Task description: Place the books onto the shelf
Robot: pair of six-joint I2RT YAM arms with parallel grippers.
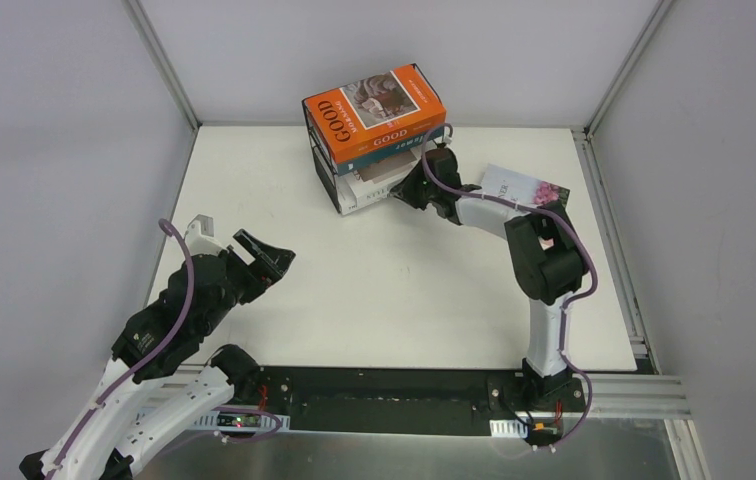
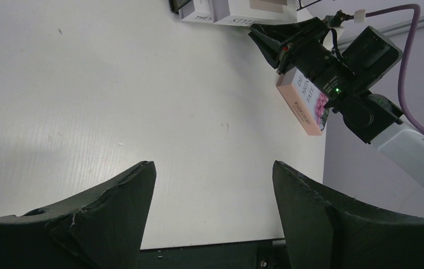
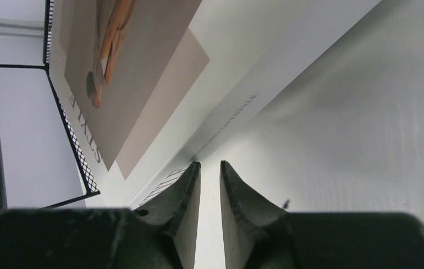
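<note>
Matte white table [image 1: 374, 290], slightly ribbed surface, grey walls all round.

Shelf [image 3: 78, 143] at the far centre of the table: thin black wire frame with a fine mesh strip along one edge. The orange "GOOD MORNING" book [image 1: 374, 112] lies flat on top, glossy, photo panel on the cover, a corner overhanging the frame. Low in the shelf, the white "STYLE" book [image 3: 142, 67] lies flat, smooth cover with a beige photo panel. A second white book [image 2: 196, 10] lies under it, sticking out to its left.

Pink-flower book [image 1: 529, 188] lies flat on the table right of the shelf, partly behind the right arm.

Right gripper [image 3: 210, 163] is down at table level against the near edge of the "STYLE" book. Its jaws are nearly together with a thin slit between them and nothing in it. One fingertip touches the book's edge.

Left gripper [image 2: 212, 168] hangs over bare table near the left front, jaws spread wide, empty.
</note>
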